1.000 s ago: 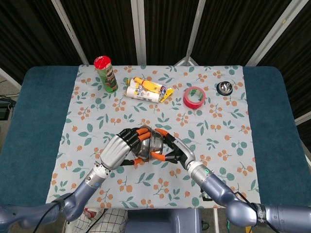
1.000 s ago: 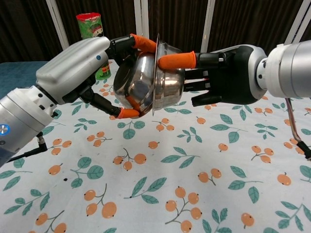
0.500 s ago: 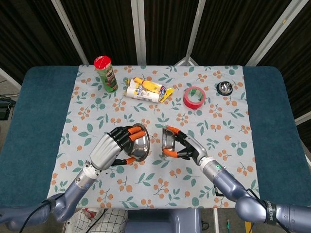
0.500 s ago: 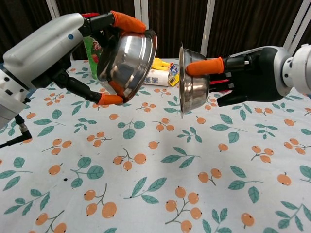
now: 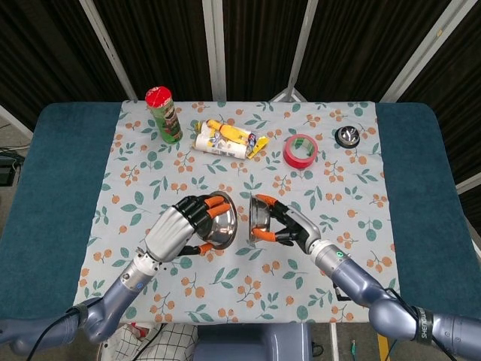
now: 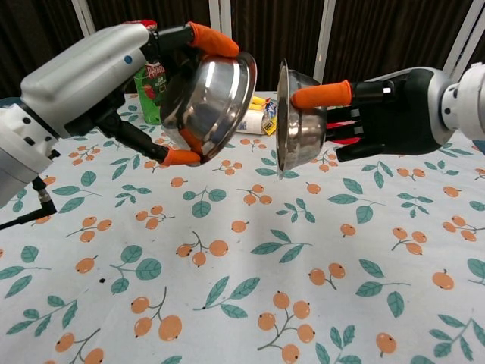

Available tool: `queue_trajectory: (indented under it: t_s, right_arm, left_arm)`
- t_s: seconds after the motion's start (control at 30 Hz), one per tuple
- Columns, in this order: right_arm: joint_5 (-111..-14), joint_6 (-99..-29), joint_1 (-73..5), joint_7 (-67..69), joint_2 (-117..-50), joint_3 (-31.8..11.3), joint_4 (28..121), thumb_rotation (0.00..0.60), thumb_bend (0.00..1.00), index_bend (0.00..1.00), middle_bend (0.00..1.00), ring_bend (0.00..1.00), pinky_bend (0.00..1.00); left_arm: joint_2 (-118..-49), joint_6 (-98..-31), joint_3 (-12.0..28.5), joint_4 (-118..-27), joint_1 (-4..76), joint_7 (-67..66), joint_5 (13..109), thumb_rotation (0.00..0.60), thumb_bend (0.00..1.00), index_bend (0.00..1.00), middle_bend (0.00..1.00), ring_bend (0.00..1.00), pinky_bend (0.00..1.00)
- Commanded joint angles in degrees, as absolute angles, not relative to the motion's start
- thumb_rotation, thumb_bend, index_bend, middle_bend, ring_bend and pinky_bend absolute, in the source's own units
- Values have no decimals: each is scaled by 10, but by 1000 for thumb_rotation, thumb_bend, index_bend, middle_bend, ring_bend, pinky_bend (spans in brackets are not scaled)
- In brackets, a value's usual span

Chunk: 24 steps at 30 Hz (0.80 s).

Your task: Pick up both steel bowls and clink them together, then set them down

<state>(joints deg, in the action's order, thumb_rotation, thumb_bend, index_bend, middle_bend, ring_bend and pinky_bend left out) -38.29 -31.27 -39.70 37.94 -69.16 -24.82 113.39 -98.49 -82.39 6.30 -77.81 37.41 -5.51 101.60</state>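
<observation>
i hold the larger shiny steel bowl [image 6: 206,102] tilted in the air in my left hand [image 6: 98,80], orange fingertips [image 6: 214,39] pressed on its outside wall, and the smaller steel bowl [image 6: 298,129] on edge in my right hand [image 6: 386,102], the two rims near each other above the leaf-and-orange patterned tablecloth [image 6: 250,288] but apart. farther back on the cloth stand a green snack can with a red lid [image 5: 164,113], a yellow and white packet [image 5: 228,138], a red tape roll [image 5: 301,150] and a small dark round tin [image 5: 346,136].
</observation>
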Motion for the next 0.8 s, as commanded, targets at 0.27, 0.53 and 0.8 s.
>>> queue_trajectory:
  t_s: [0.27, 0.53, 0.8]
  right_arm:
    - [-367, -339, -413, 366, -699, -248, 1188, 600, 477, 1000, 990, 995, 1000]
    - [-352, -362, -429, 345, -709, -238, 1213, 600, 479, 1000, 990, 995, 1000]
    - [-343, -368, -422, 346, -697, -235, 1189, 600, 479, 1000, 990, 995, 1000]
  left_arm:
    - [-1010, -818, 63, -761, 388, -69, 1025, 600, 500, 717, 842, 672, 875]
    - [-1020, -823, 60, -757, 394, -72, 1036, 600, 500, 718, 842, 672, 875]
    - [-999, -837, 55, -775, 385, -76, 1040, 600, 500, 718, 842, 672, 875]
